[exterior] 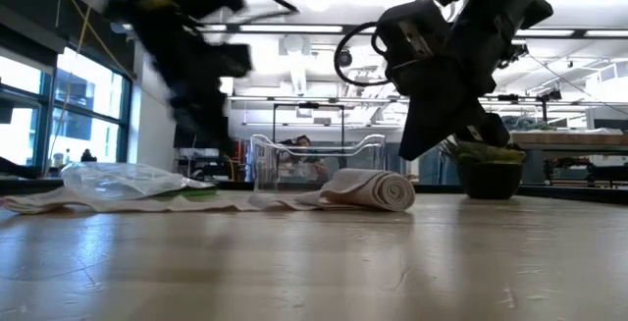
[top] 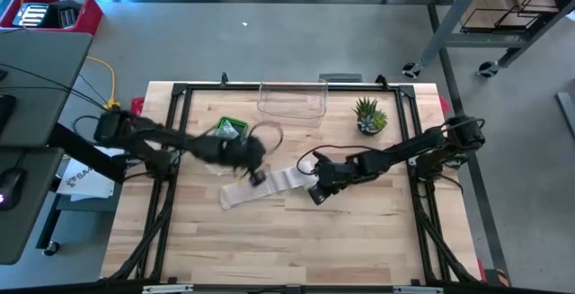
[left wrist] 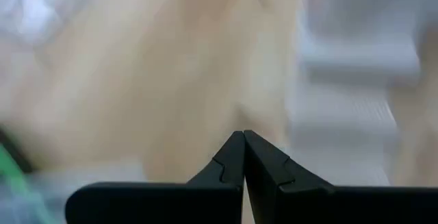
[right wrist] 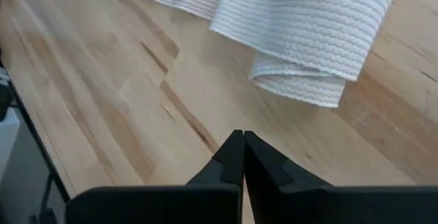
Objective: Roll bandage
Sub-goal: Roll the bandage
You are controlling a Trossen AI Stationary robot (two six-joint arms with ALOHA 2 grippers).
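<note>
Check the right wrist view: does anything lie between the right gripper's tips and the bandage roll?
Nothing: only bare wooden table separates the shut right gripper from the bandage roll.

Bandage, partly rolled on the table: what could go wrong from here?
The bandage has its rolled end by the right gripper, which is shut and holds nothing, so the loose coil could unwind. The left gripper, also shut, is over the flat tail; the tail could bunch or skew. The crumpled plastic bag lies beside the tail and might get dragged.

White ribbed bandage (right wrist: pixel 308 25); perhaps green packet (top: pixel 231 129).
</note>
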